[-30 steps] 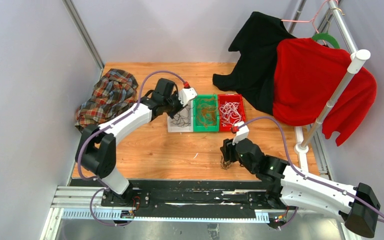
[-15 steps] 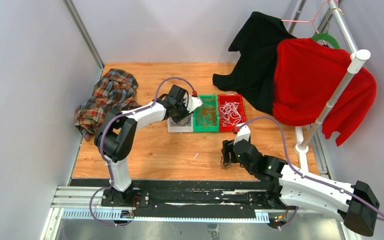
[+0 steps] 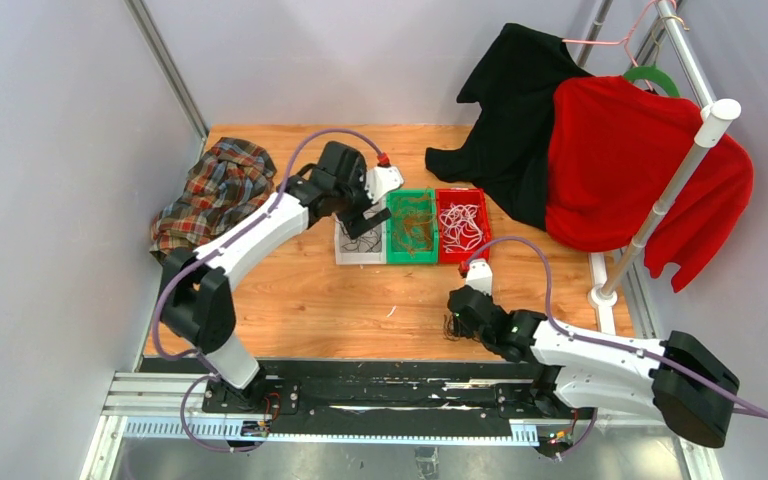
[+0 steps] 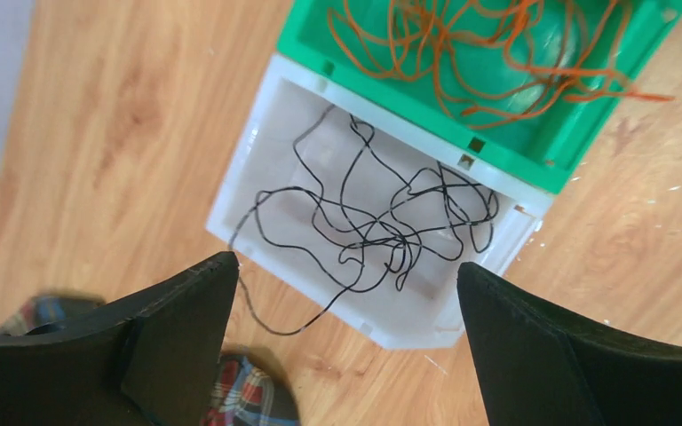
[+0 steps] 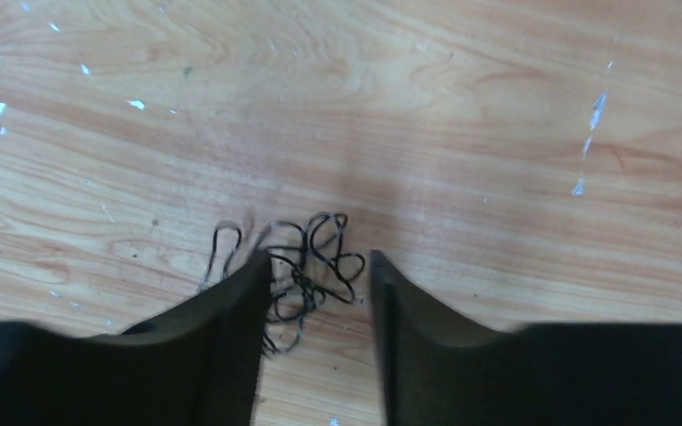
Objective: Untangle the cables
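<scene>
Left claw (image 4: 346,266) opened, cable (image 4: 382,232) overhanging bin (image 4: 275,169) edge

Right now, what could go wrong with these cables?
1. A loop of the black cable hangs over the white bin wall under the open left gripper; it may snag or slide out.
2. The right gripper straddles part of the loose tangle; closing may pinch the knot tighter.

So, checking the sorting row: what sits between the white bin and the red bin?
The green bin, holding orange cables, sits between the white bin and the red bin; the top view shows all three.
</scene>
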